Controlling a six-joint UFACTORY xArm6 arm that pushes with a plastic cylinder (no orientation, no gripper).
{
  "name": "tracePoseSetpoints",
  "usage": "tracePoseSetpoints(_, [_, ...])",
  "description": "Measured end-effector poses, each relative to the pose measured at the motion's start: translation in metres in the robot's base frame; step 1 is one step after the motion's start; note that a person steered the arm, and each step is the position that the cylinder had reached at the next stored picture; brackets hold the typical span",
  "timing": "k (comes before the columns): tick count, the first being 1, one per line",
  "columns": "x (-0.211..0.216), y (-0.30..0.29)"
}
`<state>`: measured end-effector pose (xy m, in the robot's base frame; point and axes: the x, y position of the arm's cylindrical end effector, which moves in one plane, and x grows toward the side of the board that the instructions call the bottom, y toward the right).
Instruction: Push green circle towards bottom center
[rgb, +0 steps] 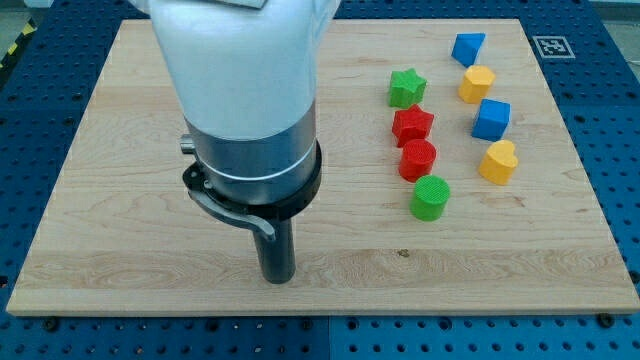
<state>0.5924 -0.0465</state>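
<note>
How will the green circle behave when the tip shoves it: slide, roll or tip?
The green circle stands on its flat face, short and wide, so it will likely slide, not roll or tip. It sits close below the red cylinder; a stray push may nudge that. My tip is well to the view's left, apart.

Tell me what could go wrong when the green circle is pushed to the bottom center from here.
1. My tip stands to the view's left of the green circle and lower. A direct push from there would probably send it right, away from the goal.
2. The red cylinder sits right above the green circle, apparently touching. Coming round behind may knock it.
3. The bottom edge of the board is near, so overshooting is possible.
</note>
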Motion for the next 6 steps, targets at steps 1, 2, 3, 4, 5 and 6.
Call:
tracePoseSetpoints(1, [0.000, 0.000])
tracePoseSetpoints(2, [0.000, 0.001])
tracePoseSetpoints(3, [-0.003, 0.030])
tracePoseSetpoints(4, [-0.003, 0.088])
tracePoseSetpoints(5, [-0.003, 0.152])
tracePoseSetpoints(6, [-0.003, 0.192])
